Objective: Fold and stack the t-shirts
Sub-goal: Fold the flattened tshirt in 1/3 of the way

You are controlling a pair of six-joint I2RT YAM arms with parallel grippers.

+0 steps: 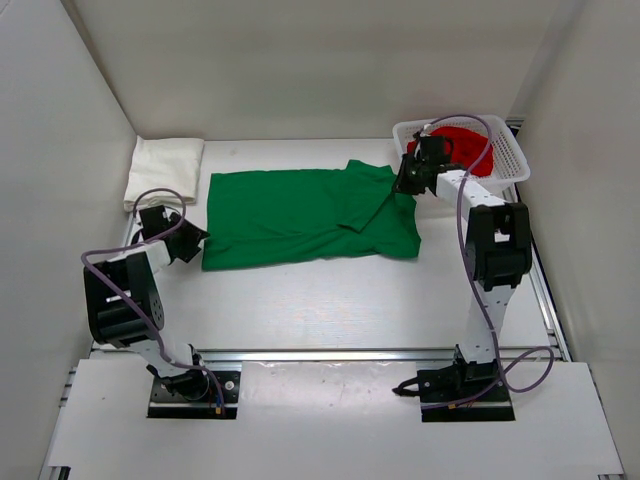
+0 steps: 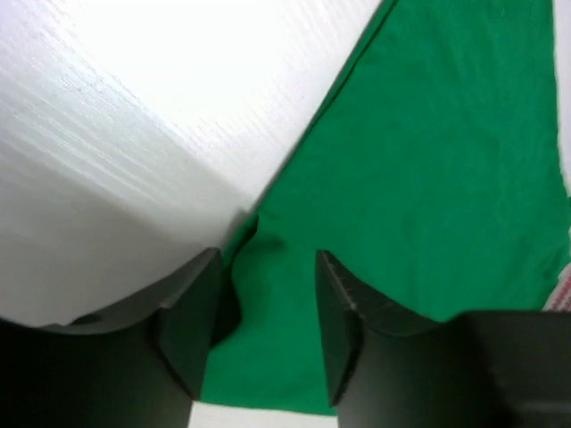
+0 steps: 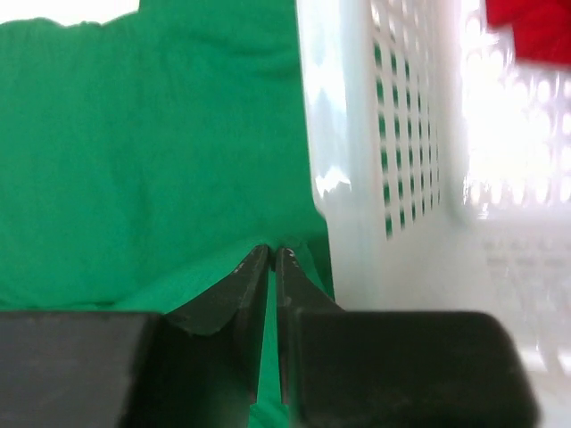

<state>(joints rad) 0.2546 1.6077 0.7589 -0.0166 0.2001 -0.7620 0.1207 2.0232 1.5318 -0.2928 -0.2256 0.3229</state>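
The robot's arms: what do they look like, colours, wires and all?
The left arm and right arm match: black joint housings, white links, black base plates. A pale purple cable loops along each. Each ends in two flat black fingers.

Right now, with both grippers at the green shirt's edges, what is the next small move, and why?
Probably spread the right gripper wider and lift it off the green t-shirt. Its jaws stand almost together at the shirt's edge beside the basket, and I cannot tell whether cloth is pinched. The left gripper stands open over the opposite edge. With both clear, a fold could start.
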